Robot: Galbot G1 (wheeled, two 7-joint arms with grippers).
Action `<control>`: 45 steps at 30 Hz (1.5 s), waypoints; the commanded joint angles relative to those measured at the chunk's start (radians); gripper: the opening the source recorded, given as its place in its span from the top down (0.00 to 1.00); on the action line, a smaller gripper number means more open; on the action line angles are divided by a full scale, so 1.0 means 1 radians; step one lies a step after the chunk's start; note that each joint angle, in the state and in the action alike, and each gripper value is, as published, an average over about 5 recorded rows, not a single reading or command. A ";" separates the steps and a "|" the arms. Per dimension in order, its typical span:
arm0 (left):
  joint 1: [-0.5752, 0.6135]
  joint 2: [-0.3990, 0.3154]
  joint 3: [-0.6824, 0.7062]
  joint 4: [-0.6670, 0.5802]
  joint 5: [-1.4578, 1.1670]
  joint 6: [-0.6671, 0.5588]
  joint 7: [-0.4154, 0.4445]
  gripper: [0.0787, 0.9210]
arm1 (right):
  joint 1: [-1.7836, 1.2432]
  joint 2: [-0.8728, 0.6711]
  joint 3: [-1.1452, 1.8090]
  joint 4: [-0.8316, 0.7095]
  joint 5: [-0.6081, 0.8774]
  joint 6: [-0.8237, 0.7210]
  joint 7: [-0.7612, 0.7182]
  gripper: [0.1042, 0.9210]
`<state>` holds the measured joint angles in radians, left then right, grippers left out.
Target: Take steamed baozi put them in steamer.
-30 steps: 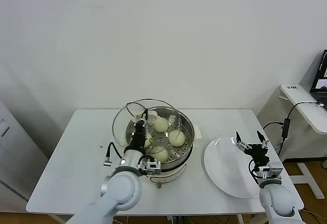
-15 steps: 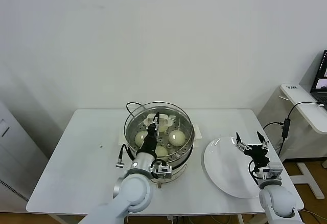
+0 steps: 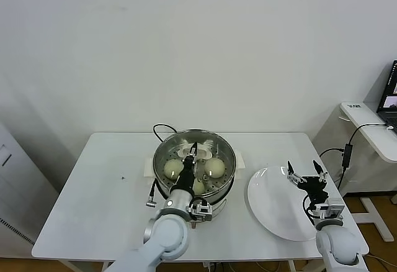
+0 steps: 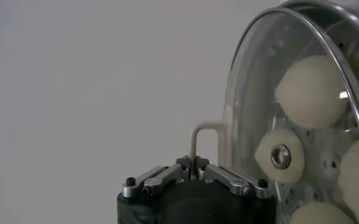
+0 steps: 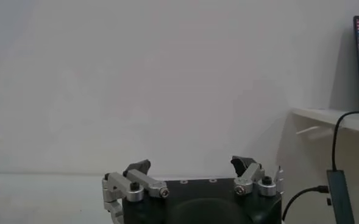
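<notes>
Baozi (image 3: 214, 167) all sit in the steamer (image 3: 227, 184), glass lid (image 3: 194, 141) set over them; plate (image 3: 273, 207) beside the steamer is bare, so loading looks done. Left gripper (image 3: 194, 148) pinches the lid handle (image 4: 205, 135), release pending. Right gripper (image 3: 305, 172) hangs spread over the plate, idle.

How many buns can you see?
4. All sit in the steamer under the glass lid that the left tool grips: one left, one right, one in front, one at the back partly hidden by that tool. The right tool waits above the plate.
</notes>
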<state>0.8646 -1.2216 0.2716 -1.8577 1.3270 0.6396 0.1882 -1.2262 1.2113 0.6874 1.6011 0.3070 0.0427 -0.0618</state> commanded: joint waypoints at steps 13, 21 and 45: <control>0.047 0.005 -0.009 -0.062 -0.117 0.074 -0.062 0.85 | -0.006 0.003 0.011 -0.003 -0.003 0.004 -0.006 0.12; 0.159 0.134 -0.134 -0.343 -0.570 -0.083 0.048 0.58 | -0.004 0.005 0.012 -0.005 -0.002 0.013 -0.020 0.12; 0.319 0.165 -0.963 -0.087 -1.877 -0.340 -0.235 0.12 | -0.053 -0.020 0.035 0.078 0.084 -0.027 -0.042 0.12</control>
<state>1.0548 -1.0663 -0.3800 -2.1399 -0.1371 0.3708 0.0840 -1.2518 1.2003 0.6932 1.6477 0.3702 0.0378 -0.0941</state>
